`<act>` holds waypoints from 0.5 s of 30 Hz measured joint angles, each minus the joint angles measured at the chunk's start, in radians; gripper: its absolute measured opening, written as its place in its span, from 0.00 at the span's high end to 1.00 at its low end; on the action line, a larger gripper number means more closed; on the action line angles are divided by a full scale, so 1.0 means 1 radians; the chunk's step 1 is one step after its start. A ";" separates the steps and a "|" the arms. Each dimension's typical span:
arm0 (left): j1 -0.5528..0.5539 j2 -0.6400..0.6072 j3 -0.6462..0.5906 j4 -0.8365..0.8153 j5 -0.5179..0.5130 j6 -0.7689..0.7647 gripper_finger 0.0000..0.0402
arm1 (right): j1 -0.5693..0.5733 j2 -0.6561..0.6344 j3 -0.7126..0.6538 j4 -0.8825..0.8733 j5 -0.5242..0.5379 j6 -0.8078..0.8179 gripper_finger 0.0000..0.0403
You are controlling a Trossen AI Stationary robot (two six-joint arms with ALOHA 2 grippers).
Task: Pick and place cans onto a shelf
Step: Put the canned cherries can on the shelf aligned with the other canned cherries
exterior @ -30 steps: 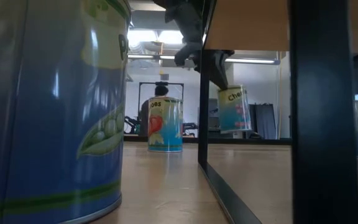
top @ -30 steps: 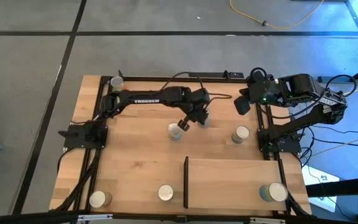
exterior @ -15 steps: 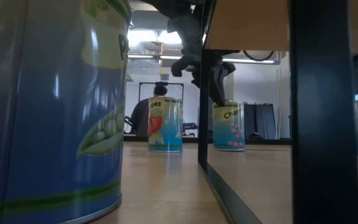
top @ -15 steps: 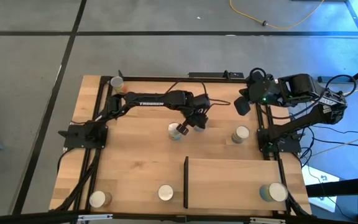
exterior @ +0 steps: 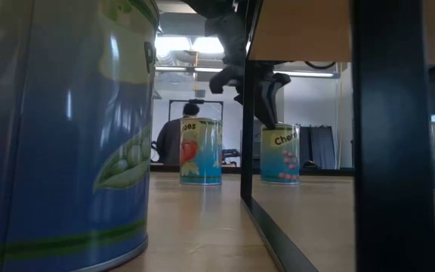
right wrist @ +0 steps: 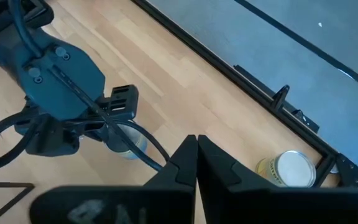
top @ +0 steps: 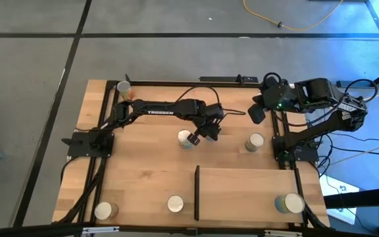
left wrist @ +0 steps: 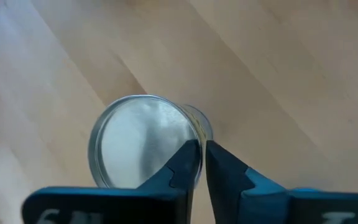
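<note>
where the left arm reaches across the middle of the worktop [top: 143, 158], the left hand [top: 202, 133] hangs just above and beside a can [top: 187, 139] standing upright on the wood. from the left wrist view its two dark fingers [left wrist: 188, 163] are pressed almost together, only a thin slit between them, their tips at the rim of that can's pale round top [left wrist: 143, 147]; they grip nothing. in the low view the hand [exterior: 257, 91] hangs directly over a can with a cherry label [exterior: 280, 154], and a second can with a red fruit label [exterior: 201, 151] stands apart beside it.

the right hand [top: 256, 110] waits raised near the far right edge of the worktop, its fingers [right wrist: 191, 163] also closed to a narrow slit, empty.

the shelf [top: 255, 194], a light wood panel with a black bar, lies at the near right, with one can [top: 292, 203] at its near right corner. other cans stand at the far left corner [top: 123, 87], right of centre [top: 254, 141], near centre [top: 175, 204] and near left [top: 102, 210].
</note>
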 joint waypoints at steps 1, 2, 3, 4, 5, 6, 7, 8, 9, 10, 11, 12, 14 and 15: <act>0.000 0.000 0.000 0.004 -0.012 0.000 0.91 | 0.000 0.000 0.000 0.000 0.001 -0.001 0.98; 0.000 0.000 0.000 0.006 -0.027 0.000 0.90 | 0.000 0.000 0.000 0.000 0.001 -0.004 0.98; 0.000 0.000 0.000 0.008 -0.045 0.001 0.90 | 0.000 0.000 0.000 0.001 0.001 -0.017 0.98; -0.001 0.000 0.000 0.010 -0.064 0.000 0.90 | 0.000 0.000 0.000 0.001 0.001 -0.027 0.98; -0.002 0.000 0.000 0.013 -0.082 -0.001 0.90 | 0.000 0.000 0.000 0.002 0.001 -0.037 0.98; -0.004 0.000 0.000 0.014 -0.100 -0.008 0.90 | 0.000 0.000 0.000 0.005 0.001 -0.048 0.98; -0.005 0.000 0.000 0.014 -0.118 -0.021 0.90 | 0.000 0.000 0.000 0.008 0.001 -0.051 0.98; -0.006 0.002 0.007 0.006 -0.133 -0.031 0.90 | 0.000 0.000 0.000 0.010 0.001 -0.053 0.98; -0.008 0.003 0.016 -0.003 -0.142 -0.045 0.90 | 0.000 0.000 0.000 0.012 0.001 -0.055 0.98; -0.011 0.003 0.026 -0.011 -0.152 -0.053 0.90 | 0.000 0.000 0.000 0.013 0.001 -0.058 0.98; -0.013 0.003 0.036 -0.016 -0.162 -0.057 0.90 | 0.000 0.000 0.000 0.013 0.000 -0.065 0.98; -0.017 0.003 0.046 -0.015 -0.170 -0.063 0.90 | 0.000 0.000 0.000 0.013 -0.004 -0.074 0.98; -0.024 0.003 0.070 -0.024 -0.186 -0.074 0.90 | 0.000 0.000 0.000 0.013 -0.016 -0.079 0.98; -0.029 0.003 0.086 -0.030 -0.189 -0.078 0.90 | 0.000 0.000 0.000 0.013 -0.026 -0.080 0.98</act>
